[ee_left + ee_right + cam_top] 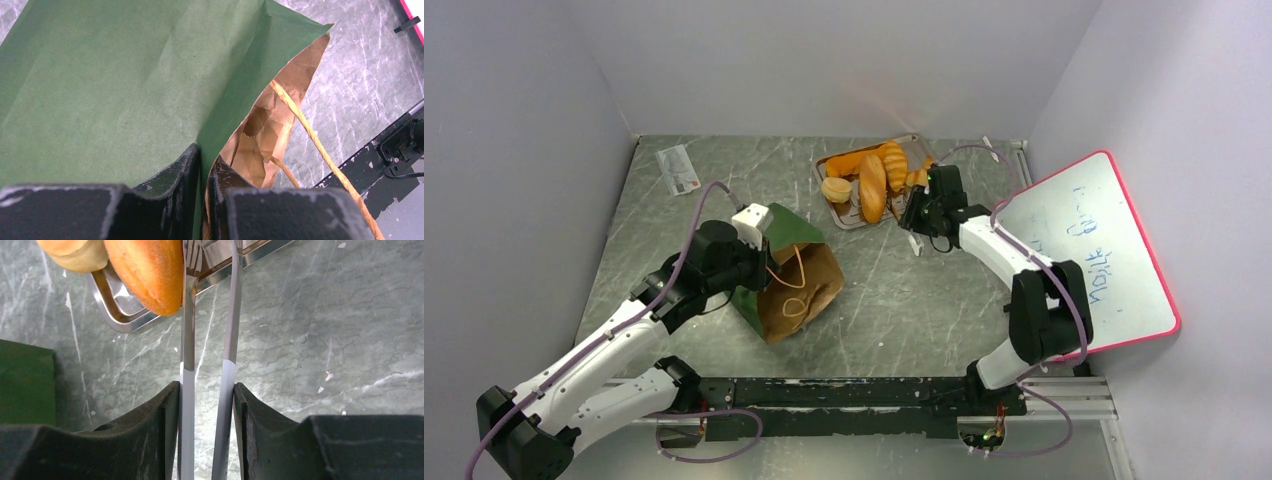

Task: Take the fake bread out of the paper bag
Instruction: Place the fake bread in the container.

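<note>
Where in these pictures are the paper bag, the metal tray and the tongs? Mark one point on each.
paper bag (100, 90), left wrist view, on its green outer side.
metal tray (119, 296), right wrist view, on its bare floor by the corner.
tongs (233, 315), right wrist view, on the right-hand arm.

2 white arms (614, 345), black joints (1034, 320), purple cables (690, 228)

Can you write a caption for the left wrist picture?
The left hand pinches the paper bag by its edge, its brown inside showing.
</note>
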